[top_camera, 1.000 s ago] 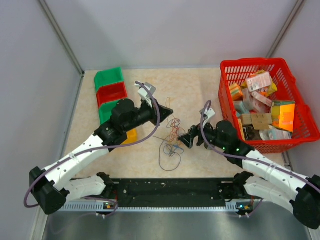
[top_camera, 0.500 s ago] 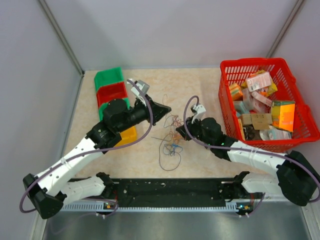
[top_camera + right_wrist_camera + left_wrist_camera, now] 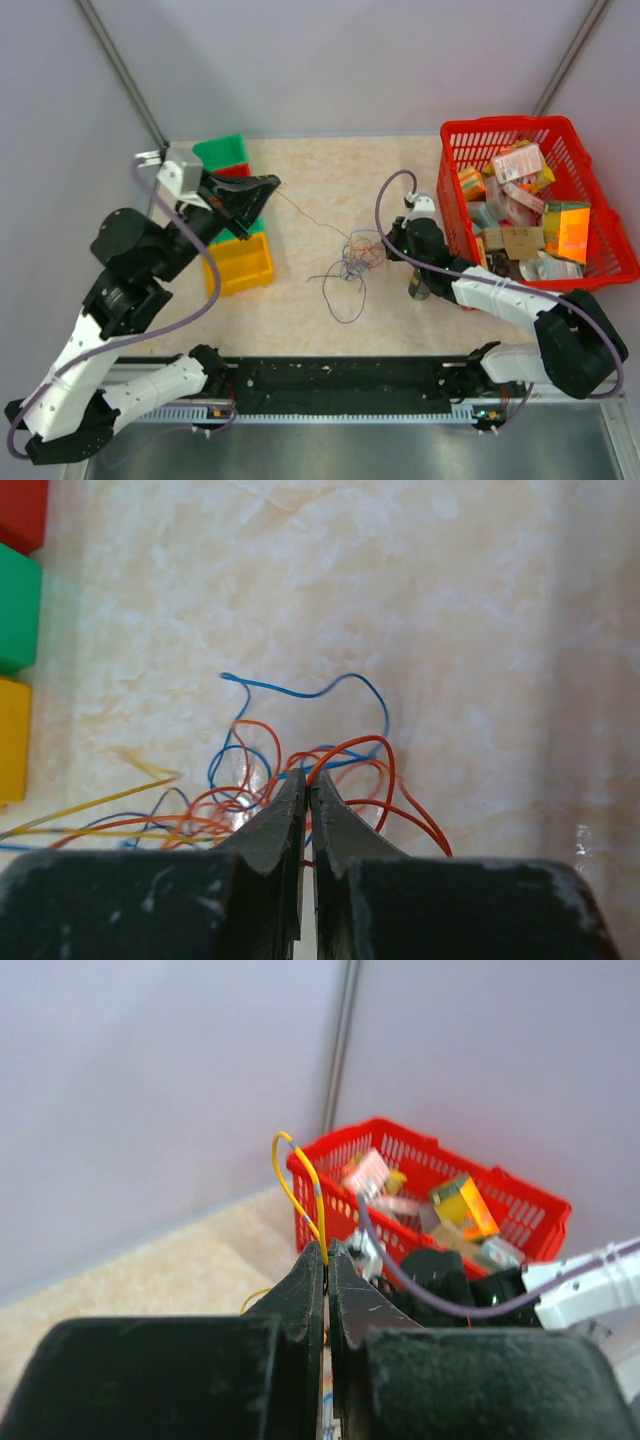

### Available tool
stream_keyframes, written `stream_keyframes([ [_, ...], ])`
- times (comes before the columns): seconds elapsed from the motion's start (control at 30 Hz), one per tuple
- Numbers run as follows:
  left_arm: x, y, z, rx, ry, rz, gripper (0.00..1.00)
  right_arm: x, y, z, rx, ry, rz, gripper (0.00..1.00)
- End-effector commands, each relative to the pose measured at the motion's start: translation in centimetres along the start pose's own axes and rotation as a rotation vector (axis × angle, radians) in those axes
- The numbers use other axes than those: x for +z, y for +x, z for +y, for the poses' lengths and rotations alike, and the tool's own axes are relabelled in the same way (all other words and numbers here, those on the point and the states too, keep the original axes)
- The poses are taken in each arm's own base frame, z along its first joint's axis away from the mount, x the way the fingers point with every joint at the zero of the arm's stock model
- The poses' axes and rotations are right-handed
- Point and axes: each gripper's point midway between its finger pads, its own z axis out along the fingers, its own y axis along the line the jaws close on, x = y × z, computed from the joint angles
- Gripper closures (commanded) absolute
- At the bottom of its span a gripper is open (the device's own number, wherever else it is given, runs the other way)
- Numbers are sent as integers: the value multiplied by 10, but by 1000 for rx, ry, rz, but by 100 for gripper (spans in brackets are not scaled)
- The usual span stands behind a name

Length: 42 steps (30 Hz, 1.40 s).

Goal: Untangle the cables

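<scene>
The left gripper point(image 3: 326, 1256) was closed on a yellow wire point(image 3: 298, 1182) at ten o'clock from the cables point(image 3: 352, 256), and the right gripper point(image 3: 305, 782) pinched them shut, so too hard pulling could tighten the knot.

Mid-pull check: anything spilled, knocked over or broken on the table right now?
Nothing stands out. The left gripper is shut on a yellow wire, the right gripper on an orange wire in the tangle; the yellow bin and red basket sit upright.
</scene>
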Motion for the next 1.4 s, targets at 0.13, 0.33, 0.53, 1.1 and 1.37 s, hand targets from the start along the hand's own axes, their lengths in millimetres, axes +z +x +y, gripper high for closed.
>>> stream_keyframes([
  [0.13,-31,-128,-17,108,8,-294,100,10,5,-7,-57,22,5,100],
  [0.33,-50,-196,-43,144,100,-464,100,9,6,-12,-68,46,5,100],
  [0.53,-49,-222,-47,158,105,-545,100,8,5,-17,-64,58,-3,100],
  [1.1,-94,-317,-42,185,-4,-888,100,4,4,-23,-59,72,-16,100],
  [1.37,-112,-327,-25,279,-143,-894,100,6,5,-18,-56,48,-8,100],
])
